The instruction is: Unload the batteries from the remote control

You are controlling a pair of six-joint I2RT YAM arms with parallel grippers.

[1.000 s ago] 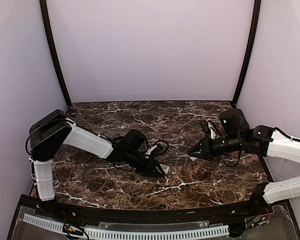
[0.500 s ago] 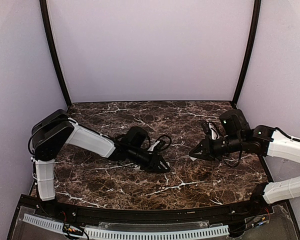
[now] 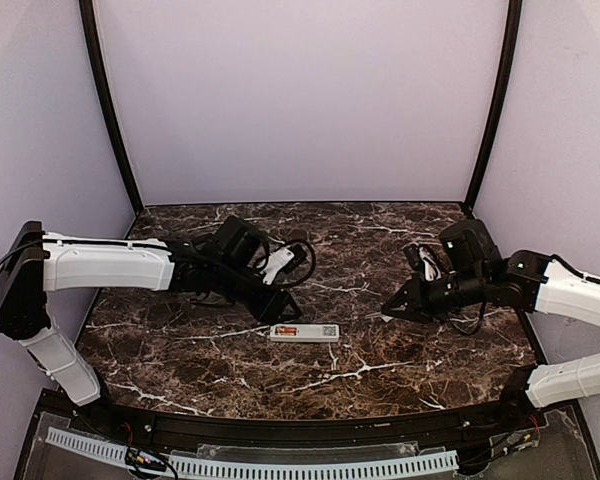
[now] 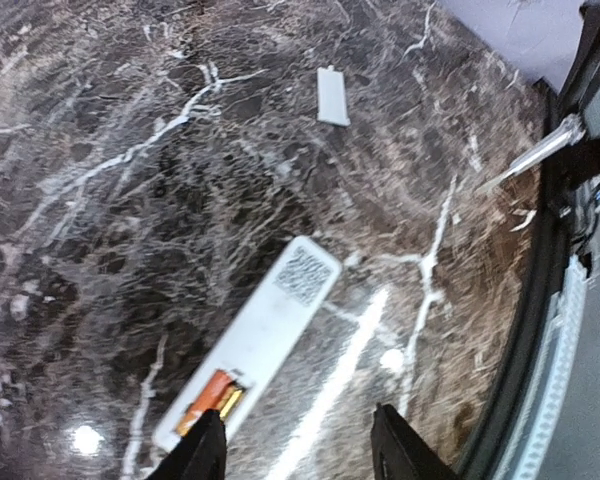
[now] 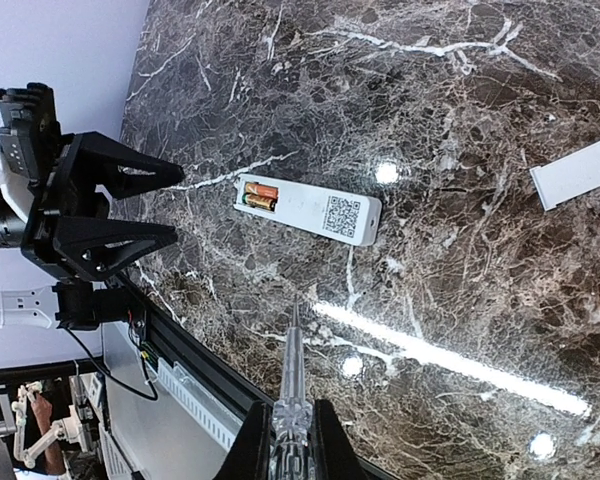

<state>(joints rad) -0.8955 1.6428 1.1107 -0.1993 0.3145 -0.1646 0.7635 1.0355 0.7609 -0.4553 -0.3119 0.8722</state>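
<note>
White arm shells (image 3: 110,265), black joints (image 3: 22,285), looped black cables (image 3: 308,258); left hand (image 5: 180,203), right hand (image 3: 390,308) black, pointed.

Slim white remote control (image 3: 304,332) lying face-down, battery recess uncovered.
Flat on the dark marbled worktop (image 3: 400,250) near its front edge, two orange-copper batteries (image 3: 285,331) seated side by side in the recess at one end.

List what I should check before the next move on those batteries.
1. Slim white rectangular plastic remote control lying flat, recess up: ok.
2. Two orange-copper cylindrical batteries exposed in recess: ok.
3. Small flat white cover piece off, apart from remote: ok.
4. Empty, open left fingers clear of remote: ok.
5. Thin grey stick gripped by right fingers: ok.
6. Stick tip at batteries: not ok, short of remote.
</note>
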